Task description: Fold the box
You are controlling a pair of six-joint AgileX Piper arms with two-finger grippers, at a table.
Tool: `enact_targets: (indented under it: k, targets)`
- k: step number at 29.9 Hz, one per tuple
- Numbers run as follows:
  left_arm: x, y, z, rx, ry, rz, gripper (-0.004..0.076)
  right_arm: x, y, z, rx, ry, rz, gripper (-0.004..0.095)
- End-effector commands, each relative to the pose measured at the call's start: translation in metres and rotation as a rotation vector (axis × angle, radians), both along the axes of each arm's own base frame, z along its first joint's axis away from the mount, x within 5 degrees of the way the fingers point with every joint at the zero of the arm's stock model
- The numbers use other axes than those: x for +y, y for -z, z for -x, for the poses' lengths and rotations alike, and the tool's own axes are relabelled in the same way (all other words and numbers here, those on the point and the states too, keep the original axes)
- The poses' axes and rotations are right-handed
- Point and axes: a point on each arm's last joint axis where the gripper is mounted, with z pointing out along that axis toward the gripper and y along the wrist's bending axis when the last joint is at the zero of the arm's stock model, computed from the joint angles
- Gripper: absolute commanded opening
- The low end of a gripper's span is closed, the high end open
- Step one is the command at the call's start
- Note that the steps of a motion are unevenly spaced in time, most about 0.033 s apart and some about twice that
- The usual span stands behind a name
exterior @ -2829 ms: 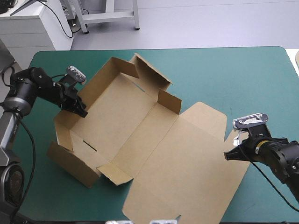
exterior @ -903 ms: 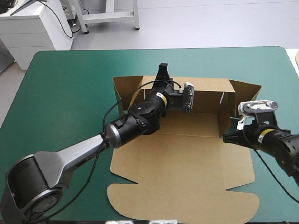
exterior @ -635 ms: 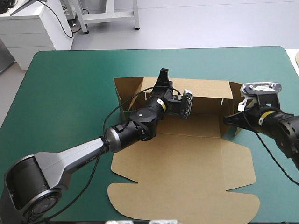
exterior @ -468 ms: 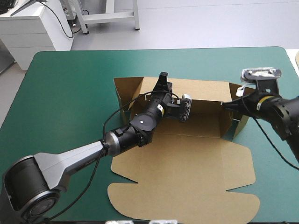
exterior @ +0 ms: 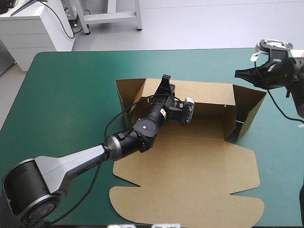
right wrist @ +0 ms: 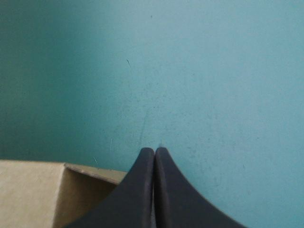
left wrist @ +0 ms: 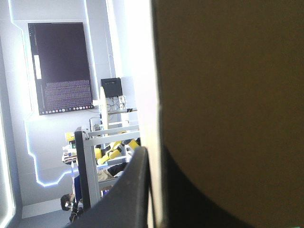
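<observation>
Toward the near edge of the table (exterior: 57,109), on its teal-green cover, the box (exterior: 190,180) had its lid spread flat, the lid's notched edge nearest; beyond the crease the tray's floor stood upright, with the far wall (exterior: 209,92) lying level on top like a roof, the left end wall raised and the right end wall (exterior: 250,110) leaning outward to the right; the left arm (exterior: 85,159) came in from the near left, crossed the lid's left corner and reached the far wall left of its middle; the left jaws were all but closed on that wall's near edge, gripping the board; in the left wrist view one black finger (left wrist: 126,194) lay against the edge of the brown sheet, which filled the space beside it; farther off and to the right, beyond the box's far right corner, the right jaws hung over the bare cover; they were closed and held nothing, the two black fingers (right wrist: 137,190) meeting in one pointed arch; in the right wrist view a corner of the box showed just beside and under them, with only teal-green cover ahead.
</observation>
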Motion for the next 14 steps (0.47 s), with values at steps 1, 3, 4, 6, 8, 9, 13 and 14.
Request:
enact_targets:
  k: [1,3,4,6,8,9,13,14]
  targets:
    - [0.006,-0.014,0.003,0.004,-0.036,0.061,-0.0008,-0.011,-0.014,-0.009,-0.09,-0.026,-0.028,-0.0021]
    - [0.006,-0.014,0.003,0.018,-0.048,0.094,-0.0008,-0.014,-0.008,-0.014,-0.074,-0.019,-0.027,-0.0021]
    - [0.006,-0.014,0.003,0.024,-0.052,0.106,-0.0008,-0.014,-0.005,-0.017,-0.062,-0.023,-0.017,-0.0021]
    - [0.006,-0.014,0.003,0.032,-0.059,0.125,-0.0008,-0.015,-0.001,-0.02,-0.043,-0.034,-0.006,-0.0021]
    - [0.006,-0.014,0.003,0.033,-0.06,0.127,-0.0008,-0.014,0.002,-0.021,-0.029,-0.05,0.0,-0.0021]
    - [0.006,-0.014,0.003,0.033,-0.06,0.127,-0.0008,-0.014,0.002,-0.02,-0.025,-0.052,0.001,-0.0021]
    - [0.006,-0.014,0.004,0.047,-0.059,0.153,-0.0008,-0.013,0.006,-0.016,0.037,-0.098,0.03,-0.0021]
    - [0.005,-0.014,0.004,0.054,-0.056,0.165,-0.0008,-0.013,0.009,-0.014,0.061,-0.115,0.04,-0.0021]
